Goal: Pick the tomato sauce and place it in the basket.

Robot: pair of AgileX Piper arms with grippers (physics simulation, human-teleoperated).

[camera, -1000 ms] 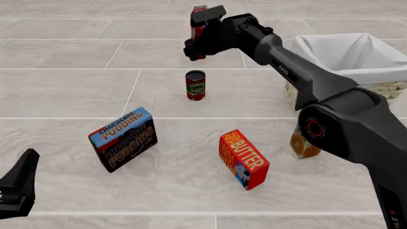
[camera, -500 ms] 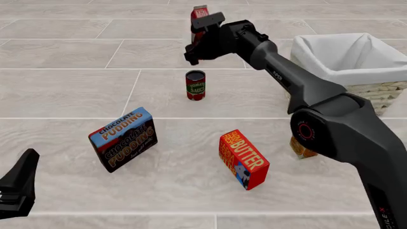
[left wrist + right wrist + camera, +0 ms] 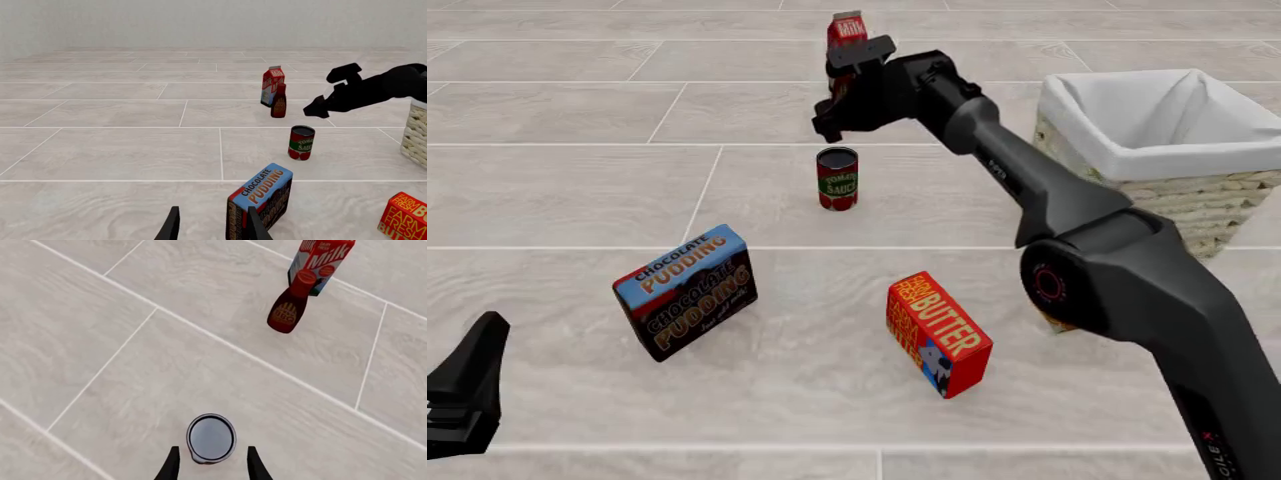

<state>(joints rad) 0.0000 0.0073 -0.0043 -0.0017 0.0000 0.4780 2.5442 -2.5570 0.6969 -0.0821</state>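
Right claw [image 3: 209,466] open, empty, fingers spread either side of tomato sauce can [image 3: 211,438] seen from above. Hangs over can [image 3: 837,178], not touching. Step: approach, pre-grasp. Next: straight descent, then close on can body. Can upright on floor, long axis vertical, dark top up. Basket [image 3: 1154,150] well right. Left claw [image 3: 212,227] parked low, open, empty.

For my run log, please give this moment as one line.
right tool: open, above small green-labelled tomato sauce can | large wicker basket: no can | left tool: open, idle
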